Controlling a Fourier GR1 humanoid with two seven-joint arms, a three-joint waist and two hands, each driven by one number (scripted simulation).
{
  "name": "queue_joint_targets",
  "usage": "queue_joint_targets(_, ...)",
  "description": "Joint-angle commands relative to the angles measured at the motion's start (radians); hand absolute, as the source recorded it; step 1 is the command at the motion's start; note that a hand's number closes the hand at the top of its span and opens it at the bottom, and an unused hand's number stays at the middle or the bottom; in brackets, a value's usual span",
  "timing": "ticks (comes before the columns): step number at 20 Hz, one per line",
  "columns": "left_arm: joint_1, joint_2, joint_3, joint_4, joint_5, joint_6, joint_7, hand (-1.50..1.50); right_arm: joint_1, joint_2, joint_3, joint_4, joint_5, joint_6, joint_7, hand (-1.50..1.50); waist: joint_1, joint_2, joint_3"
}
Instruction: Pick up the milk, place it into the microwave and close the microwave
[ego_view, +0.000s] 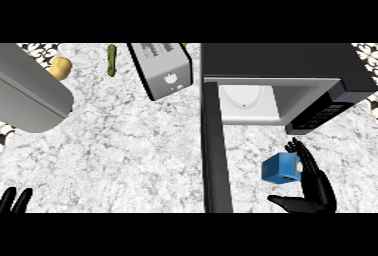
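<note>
Milk pick-up, approach stage: carton not yet held.
Milk (280, 169), blue carton, lower right of frame on counter (133, 150), below open microwave (284, 80) with door (215, 150) swung out. Right hand (314, 187) spread beside it, fingers straight; left hand (15, 200) resting spread, lower left. Next, likely: curl round carton, lift into cavity.

Counter (118, 150): mottled grey-white stone, smooth. Microwave (284, 60) at 1 o'clock: dark matt casing, pale smooth cavity. Toaster (164, 70) at 12 o'clock: brushed metal with black sides. Milk carton (279, 169) at 4 o'clock: blue, matt, card-like. Right hand (316, 187) beside it: black, slightly glossy plastic.
</note>
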Motion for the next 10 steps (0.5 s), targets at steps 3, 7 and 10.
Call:
queue_joint_targets(3, -0.014, -0.002, 0.002, 0.006, 0.003, 0.009, 0.003, -1.5, -0.064, 0.028, 0.003, 0.039, 0.04, -0.036, -0.098, 1.5, -0.003, -0.001, -0.001)
queue_joint_targets(7, -0.006, -0.003, -0.032, 0.0, -0.022, 0.031, -0.001, -1.5, -0.001, 0.078, -0.032, -0.123, 0.078, -0.306, -0.087, 1.5, -0.016, -0.004, -0.002)
queue_joint_targets(10, 0.055, 0.017, 0.016, -0.015, 0.041, -0.041, -0.03, -1.5, 0.012, 0.08, -0.04, -0.158, 0.003, -0.196, -0.053, 1.5, -0.006, -0.003, -0.002)
